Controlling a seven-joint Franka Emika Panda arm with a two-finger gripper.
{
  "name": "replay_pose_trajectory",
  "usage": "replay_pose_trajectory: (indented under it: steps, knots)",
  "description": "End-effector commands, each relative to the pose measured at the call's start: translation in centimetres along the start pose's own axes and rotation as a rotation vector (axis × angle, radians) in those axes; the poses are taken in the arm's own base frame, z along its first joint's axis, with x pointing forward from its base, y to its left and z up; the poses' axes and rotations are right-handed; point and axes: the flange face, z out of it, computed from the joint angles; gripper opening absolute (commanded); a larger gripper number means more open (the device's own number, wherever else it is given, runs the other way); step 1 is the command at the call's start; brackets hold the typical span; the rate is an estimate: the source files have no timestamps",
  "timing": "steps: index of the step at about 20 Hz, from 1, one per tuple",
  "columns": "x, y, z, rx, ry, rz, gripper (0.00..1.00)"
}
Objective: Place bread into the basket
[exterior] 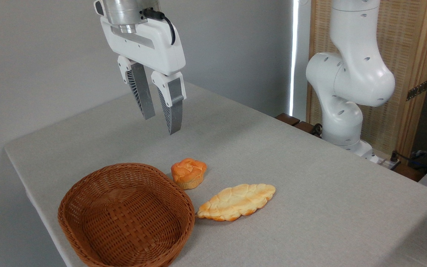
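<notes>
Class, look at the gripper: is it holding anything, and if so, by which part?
Nothing is held. The gripper hangs open above the table, jaws apart and empty; the bread sits beside the basket.

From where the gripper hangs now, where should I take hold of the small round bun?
Come straight down on the bun and close the gripper across its paler base, below the lumpy top. It sits upright close beside the basket rim, so probably set the fingers along the rim line, not toward it. The gripper is open, well above.
</notes>
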Motion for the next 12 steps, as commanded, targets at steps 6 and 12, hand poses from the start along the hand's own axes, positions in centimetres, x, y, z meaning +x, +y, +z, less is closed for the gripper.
replay_pose_trajectory:
  steps: [6,12]
  knots:
    - [-0.08,0.15,-0.06,-0.008,-0.004,0.001,1.00]
    - [-0.09,0.35,0.36,-0.013,-0.011,0.004,1.00]
